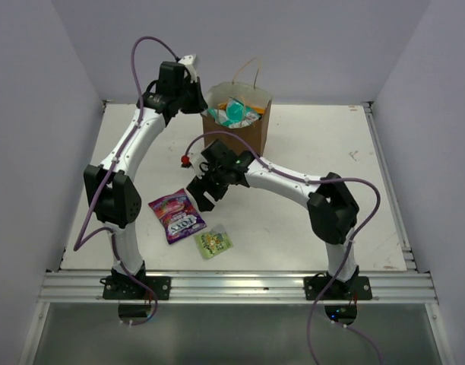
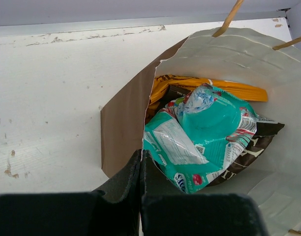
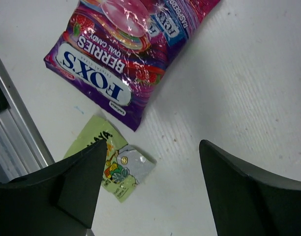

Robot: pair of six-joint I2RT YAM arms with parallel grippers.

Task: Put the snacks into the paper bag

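Note:
The brown paper bag [image 1: 251,135] stands upright at the back of the table. It holds the teal packet [image 1: 236,112], the orange chip bag [image 2: 239,91] and the dark brown chip bag [image 2: 254,147]. In the left wrist view the teal packet [image 2: 209,128] lies on top inside the bag [image 2: 121,128]. My left gripper [image 1: 196,97] [image 2: 141,157] is shut on the bag's left rim. The purple candy packet [image 1: 176,215] [image 3: 126,49] and the small green packet [image 1: 213,242] [image 3: 116,162] lie flat at the front of the table. My right gripper [image 1: 204,194] [image 3: 153,145] is open and empty just above the table, beside them.
The bag's thin handles [image 2: 229,17] stick up at its far side. A small red part [image 1: 185,160] sits on the right arm's wrist. An aluminium rail [image 1: 232,285] runs along the front edge. Grey walls enclose three sides.

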